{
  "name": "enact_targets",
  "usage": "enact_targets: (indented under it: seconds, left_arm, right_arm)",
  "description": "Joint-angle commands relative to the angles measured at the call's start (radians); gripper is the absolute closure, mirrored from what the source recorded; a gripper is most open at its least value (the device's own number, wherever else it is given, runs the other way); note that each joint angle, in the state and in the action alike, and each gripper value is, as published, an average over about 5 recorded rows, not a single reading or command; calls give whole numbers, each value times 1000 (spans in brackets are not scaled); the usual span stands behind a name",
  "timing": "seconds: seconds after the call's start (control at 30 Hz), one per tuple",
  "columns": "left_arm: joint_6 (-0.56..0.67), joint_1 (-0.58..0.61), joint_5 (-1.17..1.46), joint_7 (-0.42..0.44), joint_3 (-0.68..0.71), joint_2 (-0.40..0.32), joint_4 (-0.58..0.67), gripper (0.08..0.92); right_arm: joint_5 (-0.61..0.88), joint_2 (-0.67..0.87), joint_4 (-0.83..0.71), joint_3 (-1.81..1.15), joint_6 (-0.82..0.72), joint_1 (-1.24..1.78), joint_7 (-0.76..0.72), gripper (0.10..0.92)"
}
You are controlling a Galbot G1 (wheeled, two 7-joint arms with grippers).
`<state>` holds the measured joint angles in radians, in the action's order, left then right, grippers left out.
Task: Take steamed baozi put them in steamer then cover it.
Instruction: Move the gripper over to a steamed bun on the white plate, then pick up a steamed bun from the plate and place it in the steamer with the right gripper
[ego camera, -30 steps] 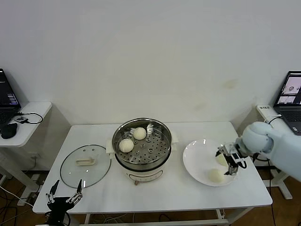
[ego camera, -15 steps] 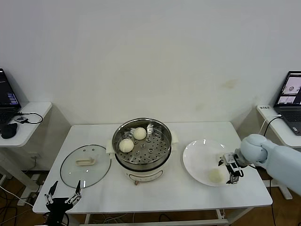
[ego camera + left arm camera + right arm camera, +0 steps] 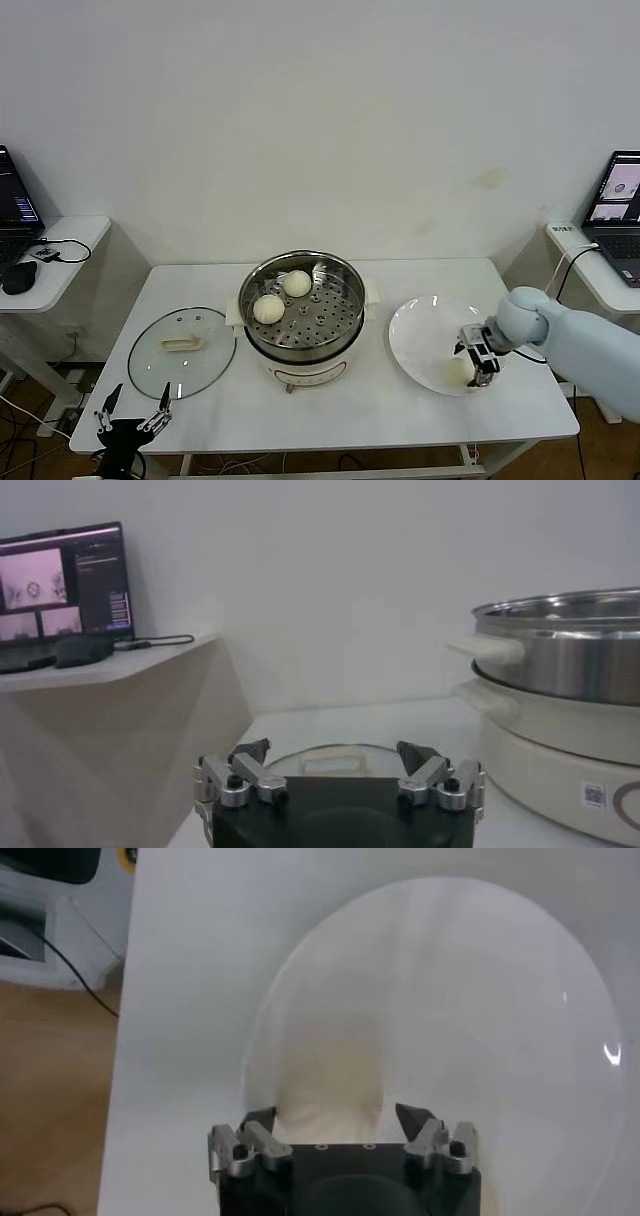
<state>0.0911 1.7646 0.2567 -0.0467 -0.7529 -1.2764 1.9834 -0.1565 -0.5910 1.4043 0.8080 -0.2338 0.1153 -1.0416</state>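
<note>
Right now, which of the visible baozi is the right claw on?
The cream-white round bun on the flat white plate, sitting between the right claw fingers. The other two buns lie in the shiny steel steamer basket.

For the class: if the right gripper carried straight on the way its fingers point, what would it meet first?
Probably the steamed baozi on the white plate: the right gripper points down with the bun between its fingers already.
</note>
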Motion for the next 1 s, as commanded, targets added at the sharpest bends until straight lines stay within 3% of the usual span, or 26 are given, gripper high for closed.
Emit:
enact_targets:
  seconds: [0.03,0.43,0.77,1.0]
  left_arm:
    - [0,-1,2,0,-1,1,-2,177]
    - [0,-5,3,0,0,2,-3,177]
    - [-1,-10,4,0,7,7,2,177]
    - [0,-12,7,1,5,14,2,177]
  right_arm:
    - [-5,-34,-26,3,-4,9,-5,307]
    - [29,-14,-6,17,-6,-81,-29,433]
    - [147,-14,18,108,-12,-413,-54,430]
    - [239,-127,15,245,-18,-660,-53,423]
